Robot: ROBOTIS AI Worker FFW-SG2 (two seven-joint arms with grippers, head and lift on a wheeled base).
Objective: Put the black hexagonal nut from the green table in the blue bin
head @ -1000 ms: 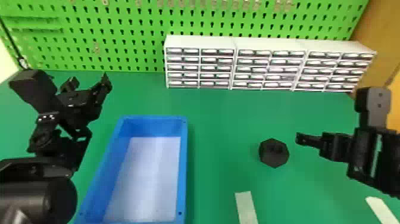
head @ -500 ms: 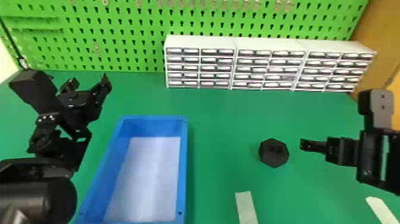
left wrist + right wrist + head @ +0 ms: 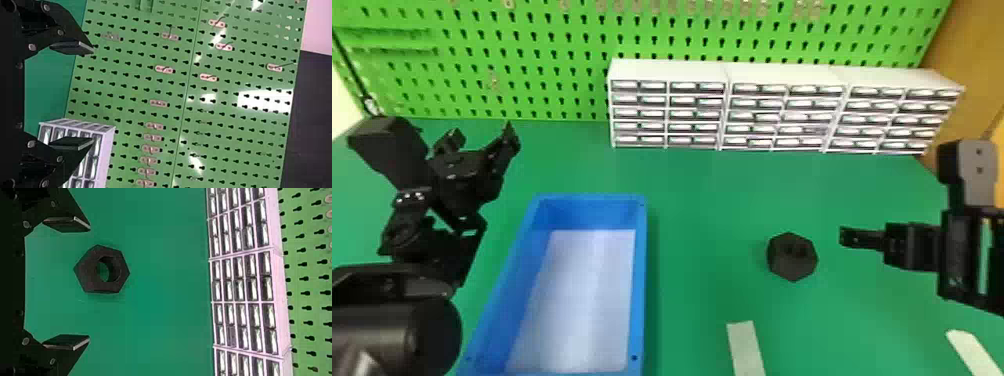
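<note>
The black hexagonal nut point(image 3: 792, 256) lies on the green table point(image 3: 712, 215), right of the blue bin point(image 3: 641, 280). My right gripper point(image 3: 847, 237) is just to the right of the nut in the head view. In the right wrist view that gripper point(image 3: 89, 284) stands open, and the nut point(image 3: 90, 275) appears between and slightly beyond its fingers, held by neither. My left gripper point(image 3: 482, 135) is parked above the table, behind and left of the bin. The left wrist view has this gripper point(image 3: 93, 95) open, facing the pegboard.
White drawer cabinets point(image 3: 727, 110) line the table's back edge before a green pegboard point(image 3: 532, 65). Two pale strips, one in front of the nut point(image 3: 746, 350) and one at the right point(image 3: 972, 352), lie on the table. A wooden panel point(image 3: 967, 65) stands at the back right.
My right gripper has shifted slightly to the right, away from the nut, in the head view. The left arm, nut and bin have stayed where they were.
</note>
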